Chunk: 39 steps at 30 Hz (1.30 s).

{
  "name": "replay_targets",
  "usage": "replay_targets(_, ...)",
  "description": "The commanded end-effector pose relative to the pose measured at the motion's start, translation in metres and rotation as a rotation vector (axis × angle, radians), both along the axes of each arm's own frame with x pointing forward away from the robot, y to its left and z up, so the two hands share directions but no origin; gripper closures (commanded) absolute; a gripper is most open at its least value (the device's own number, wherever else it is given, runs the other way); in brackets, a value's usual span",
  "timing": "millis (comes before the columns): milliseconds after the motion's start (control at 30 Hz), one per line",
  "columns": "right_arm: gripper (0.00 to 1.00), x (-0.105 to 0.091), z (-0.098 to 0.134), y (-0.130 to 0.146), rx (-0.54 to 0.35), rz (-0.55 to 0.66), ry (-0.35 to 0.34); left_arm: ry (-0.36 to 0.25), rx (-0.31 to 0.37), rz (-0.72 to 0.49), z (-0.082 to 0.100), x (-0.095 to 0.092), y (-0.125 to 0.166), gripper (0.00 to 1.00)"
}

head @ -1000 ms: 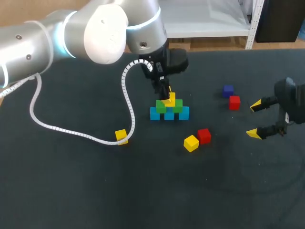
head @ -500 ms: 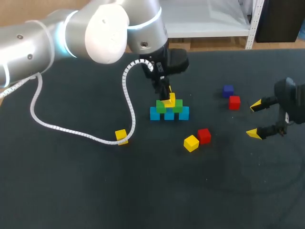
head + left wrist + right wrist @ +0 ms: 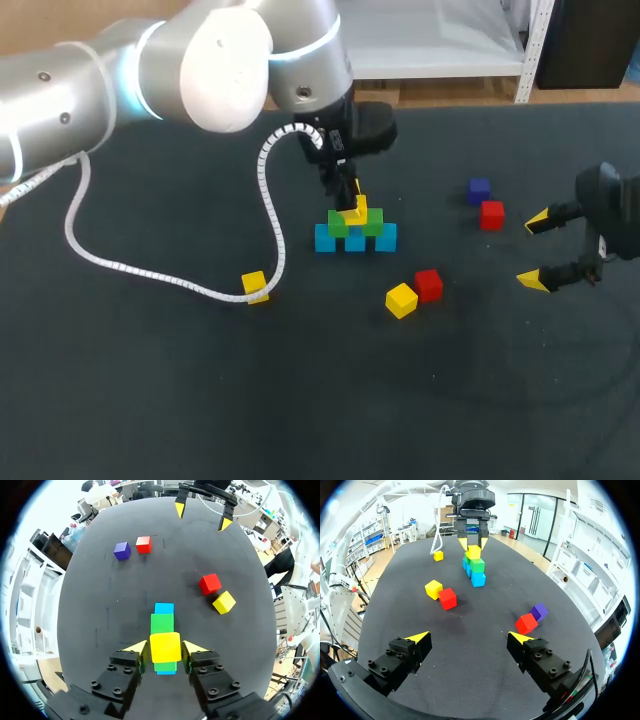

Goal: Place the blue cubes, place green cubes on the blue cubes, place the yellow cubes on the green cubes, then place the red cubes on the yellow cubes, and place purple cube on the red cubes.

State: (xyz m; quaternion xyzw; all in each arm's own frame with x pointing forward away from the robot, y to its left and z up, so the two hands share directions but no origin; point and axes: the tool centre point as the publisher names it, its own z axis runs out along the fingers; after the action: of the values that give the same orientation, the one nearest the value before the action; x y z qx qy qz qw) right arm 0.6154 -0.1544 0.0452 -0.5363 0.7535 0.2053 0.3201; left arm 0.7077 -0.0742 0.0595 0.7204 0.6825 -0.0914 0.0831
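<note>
Three blue cubes (image 3: 355, 241) form a row mid-table, with two green cubes (image 3: 338, 224) on them. A yellow cube (image 3: 358, 210) rests on the green cubes (image 3: 162, 623). My left gripper (image 3: 350, 204) hangs right over it, and in the left wrist view its fingers (image 3: 135, 647) flank the yellow cube (image 3: 165, 647) with thin gaps, so it is open. My right gripper (image 3: 534, 250) stands wide open and empty at the right of the table, seen too in its own wrist view (image 3: 469, 638). From there the stack (image 3: 477, 565) is far ahead.
Loose cubes lie about: a yellow (image 3: 401, 299) and a red one (image 3: 428, 284) in front of the stack, a red (image 3: 491, 214) and a purple one (image 3: 479, 190) to its right, another yellow (image 3: 254, 286) by the white cable (image 3: 150, 275) at the left.
The left gripper's fingers have eased slightly apart around the yellow cube on the stack. Neither arm has otherwise moved.
</note>
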Motion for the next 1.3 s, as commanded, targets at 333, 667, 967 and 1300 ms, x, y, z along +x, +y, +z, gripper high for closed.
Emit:
replay_targets(333,0.0,0.0005,-0.0009,0.0001,0.003,0.001,-0.001,0.005,0.004,-0.001,-0.0001,0.0043,-0.0005,0.55)
replay_targets(667,0.0,0.0005,-0.0009,0.0001,0.003,0.001,-0.001,0.004,0.008,0.001,0.0001,0.0056,0.0007,0.53)
replay_targets(967,0.0,0.0005,-0.0009,0.0001,0.003,0.001,-0.001,0.004,0.008,-0.001,-0.0003,0.0071,0.0008,0.54)
replay_targets(1300,0.0,0.0005,-0.0009,0.0001,0.003,0.001,-0.001,0.004,0.009,0.0,-0.0008,0.0085,0.0015,0.55)
